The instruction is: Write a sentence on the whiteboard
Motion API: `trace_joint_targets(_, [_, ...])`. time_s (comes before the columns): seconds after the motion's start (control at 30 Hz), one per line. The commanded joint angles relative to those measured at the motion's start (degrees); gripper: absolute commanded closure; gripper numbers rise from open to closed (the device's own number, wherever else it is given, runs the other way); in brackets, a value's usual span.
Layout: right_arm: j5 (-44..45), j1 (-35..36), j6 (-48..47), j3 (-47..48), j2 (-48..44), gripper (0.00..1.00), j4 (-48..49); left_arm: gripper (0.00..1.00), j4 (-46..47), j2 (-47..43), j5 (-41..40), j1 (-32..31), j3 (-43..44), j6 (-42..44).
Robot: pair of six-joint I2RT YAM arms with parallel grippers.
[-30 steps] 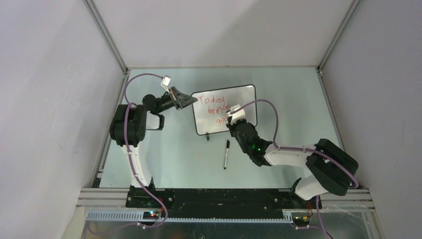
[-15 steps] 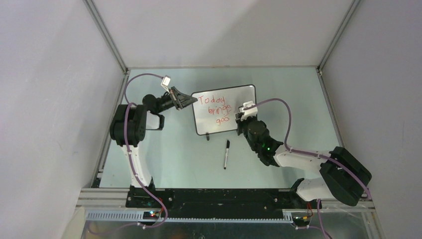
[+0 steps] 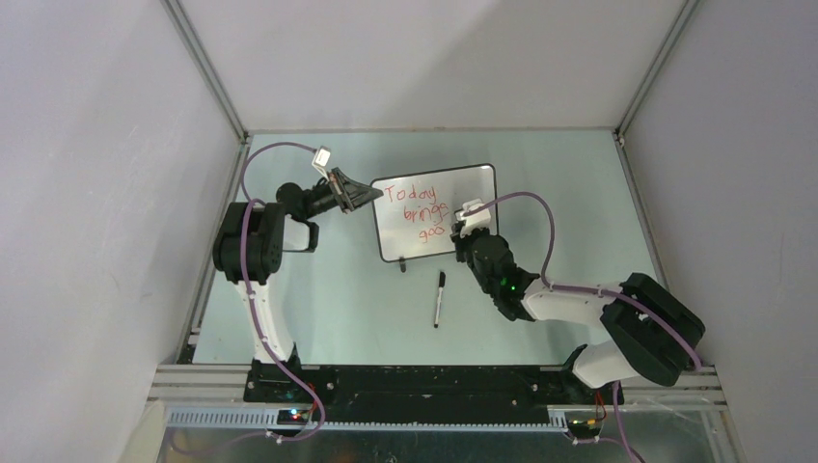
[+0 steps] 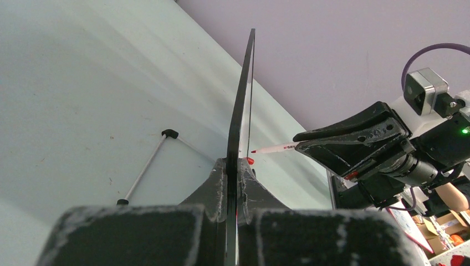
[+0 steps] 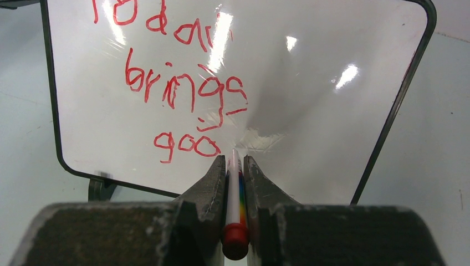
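Note:
The whiteboard (image 3: 436,224) stands tilted on the table, white face in a thin black frame. My left gripper (image 3: 371,197) is shut on its left edge; in the left wrist view the board (image 4: 242,105) runs edge-on out of the jaws (image 4: 237,166). The sentence (image 3: 422,212) reads "Today brings goo" in red; the right wrist view shows "goo" (image 5: 185,145) as the bottom line. My right gripper (image 5: 234,160) is shut on a red-capped marker (image 5: 235,194). Its tip is at the board face just right of "goo". I cannot tell if it touches.
A black marker (image 3: 439,297) lies on the table in front of the board, left of my right arm. A black foot (image 3: 402,265) sticks out under the board's bottom edge. A thin white rod (image 4: 144,169) with black ends behind the board is its stand.
My right gripper drew back to the right off the bottom line, uncovering "goo", then came back a little to the left toward it. The left gripper and the board have not moved.

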Motion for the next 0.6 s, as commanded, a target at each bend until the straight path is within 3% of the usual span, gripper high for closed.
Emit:
trace_joint_targets(0.0, [0.73, 0.21, -0.66, 1.03, 0.89, 1.0, 3.22, 1.0, 2.78, -0.79, 0.24, 0.42, 0.29, 1.43])
trace_joint_targets(0.57, [2.7, 0.34, -2.08, 1.79, 2.31, 1.0, 4.19, 1.0, 2.79, -0.93, 0.22, 0.42, 0.13, 1.51])
